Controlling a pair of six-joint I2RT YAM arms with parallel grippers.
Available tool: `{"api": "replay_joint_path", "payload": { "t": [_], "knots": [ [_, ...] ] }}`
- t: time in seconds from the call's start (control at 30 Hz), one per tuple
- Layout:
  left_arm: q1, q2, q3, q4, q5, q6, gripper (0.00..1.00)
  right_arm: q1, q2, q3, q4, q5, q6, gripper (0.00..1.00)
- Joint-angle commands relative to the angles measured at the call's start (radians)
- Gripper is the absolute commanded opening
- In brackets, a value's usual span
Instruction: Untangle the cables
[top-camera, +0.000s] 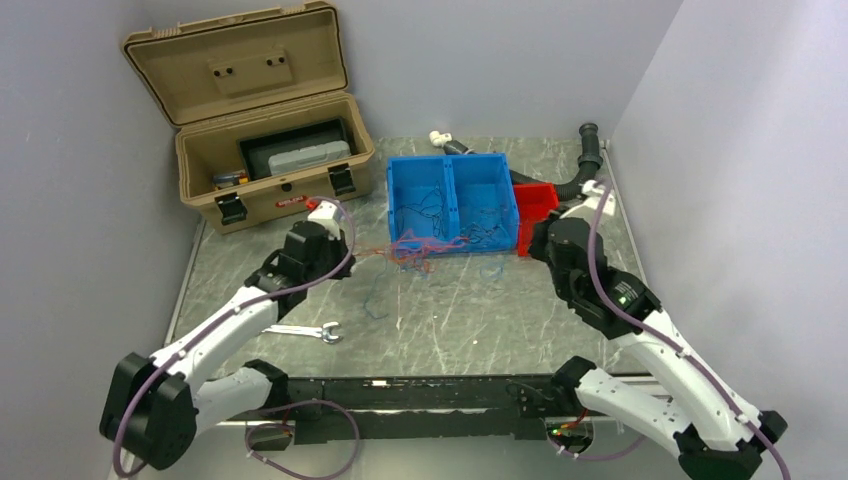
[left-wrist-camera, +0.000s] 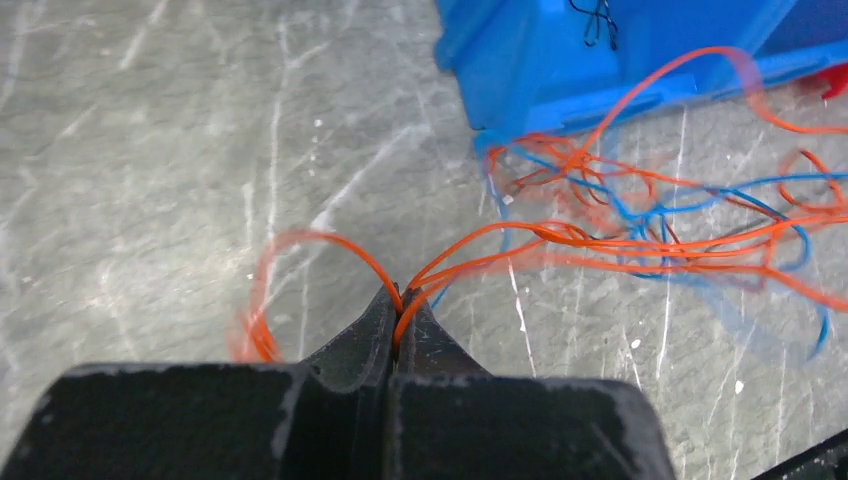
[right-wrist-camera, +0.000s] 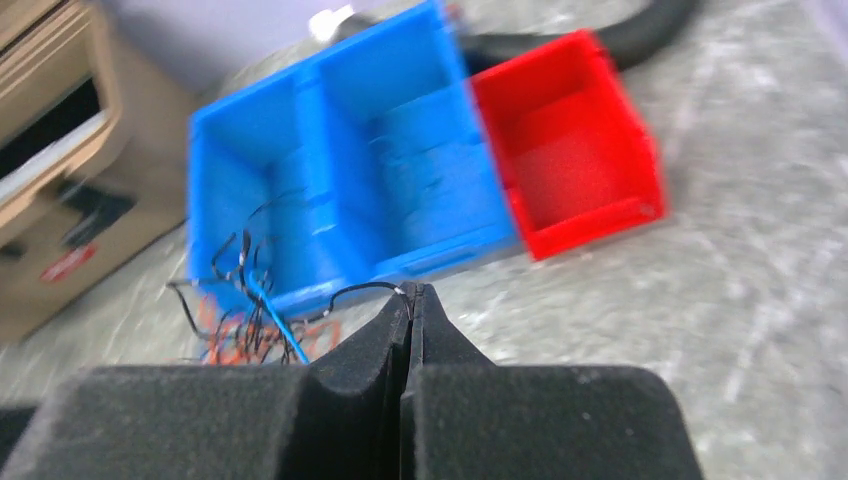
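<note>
The cables (top-camera: 415, 252) are a bunch of thin orange, blue and black wires on the table, just in front of the blue bin (top-camera: 398, 190). More wires lie inside the bin. My left gripper (top-camera: 347, 250) is left of the bunch. In the left wrist view it (left-wrist-camera: 400, 298) is shut on an orange wire (left-wrist-camera: 480, 240) that runs to the tangle (left-wrist-camera: 640, 215). My right gripper (top-camera: 533, 242) is right of the bin. In the right wrist view it (right-wrist-camera: 412, 290) is shut on a thin black wire (right-wrist-camera: 362, 288) leading to the tangle (right-wrist-camera: 245, 315).
A red bin (top-camera: 537, 203) stands beside the blue bin, with a black corrugated hose (top-camera: 583, 168) behind it. An open tan toolbox (top-camera: 262, 150) stands at the back left. A wrench (top-camera: 312, 332) lies near the front left. Loose blue wires (top-camera: 375, 300) lie mid-table.
</note>
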Motion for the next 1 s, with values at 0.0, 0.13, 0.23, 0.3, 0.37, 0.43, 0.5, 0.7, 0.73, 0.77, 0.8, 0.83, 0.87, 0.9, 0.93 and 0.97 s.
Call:
{"api": "replay_joint_path", "payload": {
  "t": [0.0, 0.13, 0.23, 0.3, 0.37, 0.43, 0.5, 0.7, 0.73, 0.77, 0.8, 0.83, 0.87, 0.9, 0.93, 0.97],
  "knots": [
    [0.035, -0.081, 0.010, -0.091, -0.065, -0.027, 0.00, -0.084, -0.031, -0.001, -0.158, 0.228, 0.082, 0.00],
    [0.044, -0.121, 0.034, -0.135, -0.095, -0.031, 0.00, -0.106, -0.048, -0.005, -0.178, 0.226, 0.091, 0.00],
    [0.047, -0.154, 0.055, -0.187, -0.159, -0.029, 0.00, -0.106, -0.066, -0.013, -0.183, 0.233, 0.089, 0.00],
    [0.055, -0.171, 0.082, -0.237, -0.224, -0.028, 0.00, -0.110, -0.071, -0.009, -0.209, 0.266, 0.101, 0.00],
    [0.066, -0.193, 0.108, -0.298, -0.303, -0.055, 0.00, -0.116, -0.073, 0.004, -0.243, 0.308, 0.104, 0.00],
    [0.080, -0.227, 0.124, -0.332, -0.336, -0.086, 0.00, -0.117, -0.077, 0.008, -0.250, 0.305, 0.083, 0.00],
    [0.089, -0.262, 0.133, -0.339, -0.330, -0.094, 0.00, -0.117, -0.078, 0.000, -0.230, 0.241, 0.047, 0.00],
    [0.089, -0.335, 0.146, -0.208, -0.007, 0.058, 0.00, -0.108, -0.045, -0.039, -0.114, -0.274, -0.199, 0.00],
    [0.089, -0.339, 0.156, -0.203, 0.039, 0.071, 0.00, -0.104, -0.041, -0.055, -0.098, -0.328, -0.210, 0.03],
    [0.089, -0.339, 0.170, -0.201, 0.080, 0.080, 0.00, -0.098, -0.036, -0.070, -0.089, -0.364, -0.214, 0.10],
    [0.089, -0.338, 0.186, -0.200, 0.118, 0.093, 0.00, -0.086, -0.030, -0.081, -0.071, -0.402, -0.221, 0.22],
    [0.089, -0.333, 0.204, -0.200, 0.151, 0.105, 0.00, -0.075, -0.024, -0.094, -0.050, -0.430, -0.226, 0.30],
    [0.089, -0.327, 0.224, -0.205, 0.188, 0.119, 0.00, -0.059, -0.019, -0.105, -0.030, -0.450, -0.228, 0.38],
    [0.089, -0.319, 0.242, -0.210, 0.225, 0.135, 0.00, -0.048, -0.016, -0.113, -0.004, -0.477, -0.235, 0.47],
    [0.089, -0.310, 0.261, -0.211, 0.276, 0.153, 0.00, -0.036, -0.012, -0.123, 0.028, -0.515, -0.247, 0.56],
    [0.089, -0.300, 0.278, -0.216, 0.326, 0.167, 0.00, -0.027, -0.004, -0.131, 0.066, -0.560, -0.260, 0.61]
  ]
}}
